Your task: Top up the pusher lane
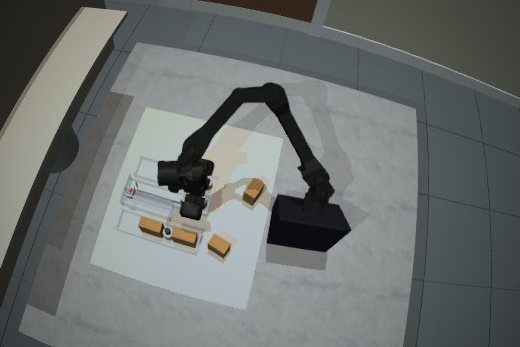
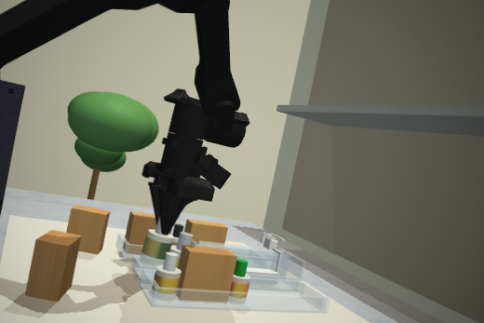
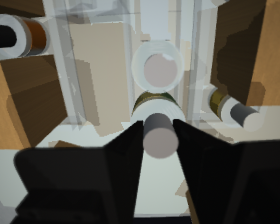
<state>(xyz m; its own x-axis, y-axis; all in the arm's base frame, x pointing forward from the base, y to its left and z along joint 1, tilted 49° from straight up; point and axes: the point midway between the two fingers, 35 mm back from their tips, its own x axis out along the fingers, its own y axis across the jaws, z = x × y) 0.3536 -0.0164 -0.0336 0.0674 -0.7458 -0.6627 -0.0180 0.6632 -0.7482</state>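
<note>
We find the olive-banded jar with the pale grey cap (image 3: pixel 160 135) clenched at its cap by the black parallel-jaw gripper (image 3: pixel 159 142), at the clear sprung lane's (image 3: pixel 187 60) mouth, the matching lane jar (image 3: pixel 157 70) at twelve o'clock; insertion, push-back and release remain, we judge.

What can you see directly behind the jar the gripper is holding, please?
Behind the held jar, a second grey-capped jar stands between the clear lane rails. Its cap hides the lane floor beneath; the pusher plate cannot be made out.
</note>
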